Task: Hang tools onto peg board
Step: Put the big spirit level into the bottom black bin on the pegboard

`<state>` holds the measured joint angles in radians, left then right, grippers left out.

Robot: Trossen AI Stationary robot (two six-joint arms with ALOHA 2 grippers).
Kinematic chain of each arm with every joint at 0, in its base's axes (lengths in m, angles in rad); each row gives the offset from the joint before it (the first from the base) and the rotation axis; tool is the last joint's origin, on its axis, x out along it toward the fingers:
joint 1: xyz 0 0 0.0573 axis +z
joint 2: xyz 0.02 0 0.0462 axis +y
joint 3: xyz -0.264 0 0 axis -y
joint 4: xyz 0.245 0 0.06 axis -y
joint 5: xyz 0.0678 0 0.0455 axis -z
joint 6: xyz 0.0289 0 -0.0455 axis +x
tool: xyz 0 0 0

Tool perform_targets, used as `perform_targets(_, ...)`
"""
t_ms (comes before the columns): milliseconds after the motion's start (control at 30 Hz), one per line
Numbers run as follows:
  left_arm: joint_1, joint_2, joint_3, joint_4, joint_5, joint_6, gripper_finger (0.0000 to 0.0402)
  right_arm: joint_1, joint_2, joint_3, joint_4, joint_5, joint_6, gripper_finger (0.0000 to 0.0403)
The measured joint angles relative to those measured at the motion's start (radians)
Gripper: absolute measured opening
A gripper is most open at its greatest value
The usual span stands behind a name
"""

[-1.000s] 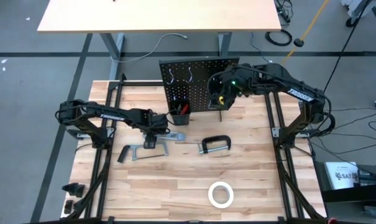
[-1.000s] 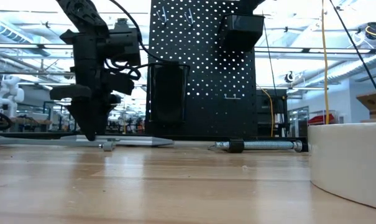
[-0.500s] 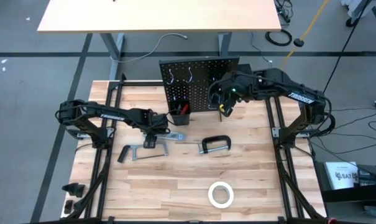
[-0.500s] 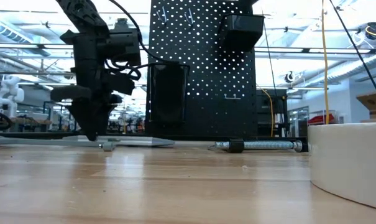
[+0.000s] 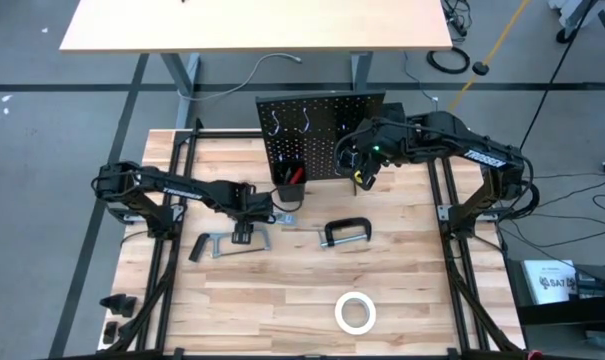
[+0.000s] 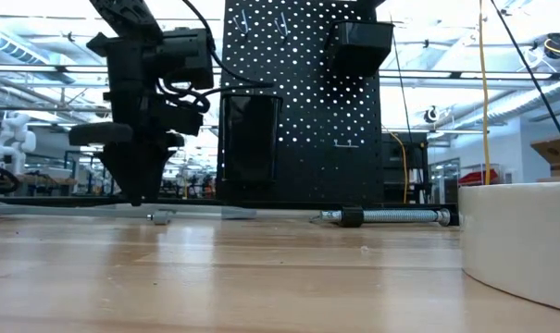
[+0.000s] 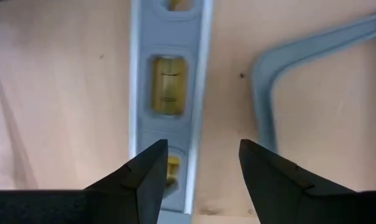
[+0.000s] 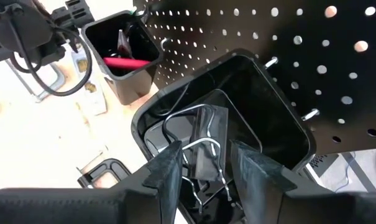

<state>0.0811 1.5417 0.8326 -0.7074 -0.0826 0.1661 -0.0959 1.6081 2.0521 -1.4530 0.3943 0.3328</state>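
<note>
Over the table's left half, your left gripper (image 5: pixel 244 232) hangs open just above the silver level (image 7: pixel 166 93), which lies flat beside the grey hacksaw (image 5: pixel 222 244); looks like the pick-up step. Next: drop straight, jaws astride level's body, then close. Right gripper (image 8: pixel 203 163) sits open over a peg board (image 5: pixel 317 125) bin (image 8: pixel 271 106), holding nothing.

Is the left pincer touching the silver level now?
No. The left wrist view shows the left pincer open over the silver level, but not contact.

even overhead light, soft shadows, bright backlit room behind, left wrist close-up blurred
</note>
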Motion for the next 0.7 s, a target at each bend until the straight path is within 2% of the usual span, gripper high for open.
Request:
perform_targets(133,-0.005,-0.001,0.0,0.005,-0.023,0.049,0.0203,0.0,0.0,0.0,0.0,0.0,0.0,0.0132)
perform_targets(467,-0.004,-0.002,0.002,0.041,-0.112,0.024,0.0203,0.0,0.0,0.0,0.0,0.001,0.0,0.0132)
perform_targets(700,-0.003,-0.002,0.002,0.04,-0.123,0.031,0.0203,0.0,0.0,0.0,0.0,0.001,0.0,0.0132)
